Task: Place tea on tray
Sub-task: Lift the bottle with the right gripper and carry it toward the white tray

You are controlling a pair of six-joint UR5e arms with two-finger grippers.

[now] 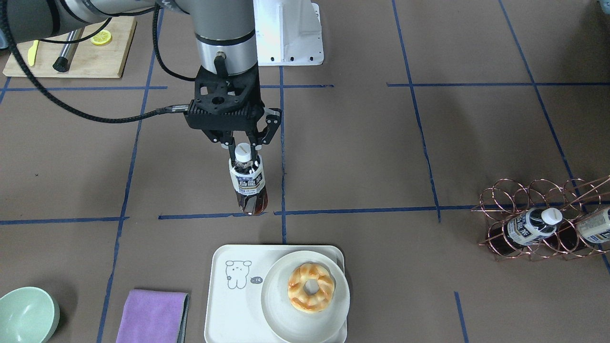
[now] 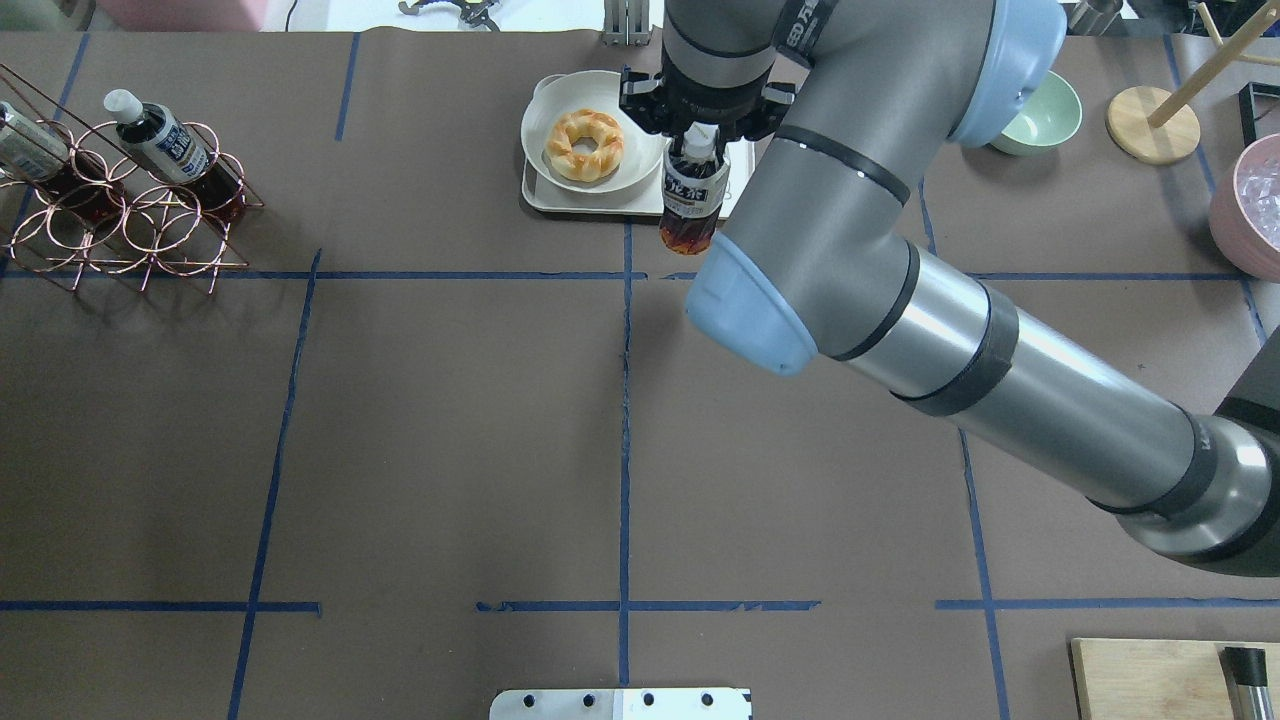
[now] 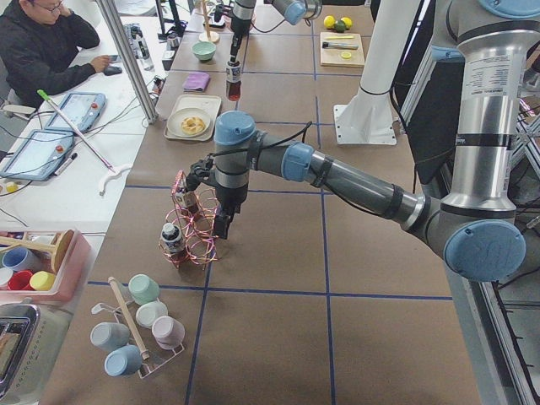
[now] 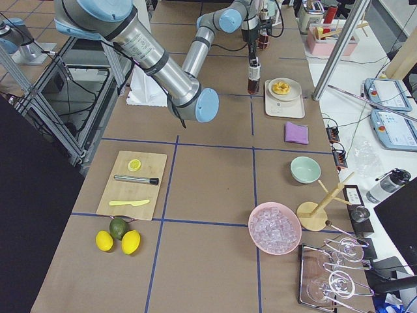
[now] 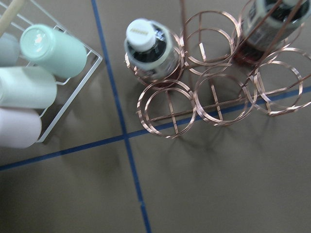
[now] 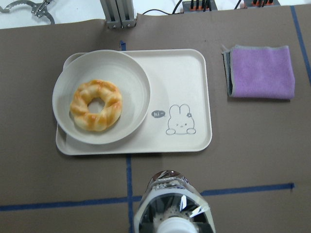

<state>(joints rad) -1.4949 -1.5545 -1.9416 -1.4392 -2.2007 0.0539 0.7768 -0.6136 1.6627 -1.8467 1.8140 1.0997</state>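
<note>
Noted right tool [image 1: 245, 161] pinching tea [image 1: 248, 183] at the neck, just under the white cap [image 1: 242, 150], fingers pressed to either side. Held roughly upright, base hanging free above the desk [image 1: 381, 166]. Judged a neck grip chosen to leave the base clear for setting down and to keep the fingers high above any rim.

Located tray [image 6: 189, 77] at the far edge of the desk, away from the robot's base. Found its left part taken up by a round plate [image 6: 131, 73] carrying a doughnut [image 6: 95, 105], and its right part bare save for the printed cartoon [image 6: 180, 121]. Probably the only landing spot wide enough for the bottle, hence the line-up toward that side.

Placed tea directly under the tool and short of the tray. From the right wrist view, base over a blue tape line [image 6: 243, 189] just near of the tray's near rim, not yet above the tray. Needs carrying farther, then lowering.

Spotted purple cloth [image 6: 262, 72] just right of the tray, apart from it. Spotted copper wire rack [image 2: 130, 215] well off to the left, with spare bottles [image 2: 165, 140] standing in it. Saw left tool [image 3: 221, 224] hovering beside that rack. Saw its fingers spread apart.
</note>
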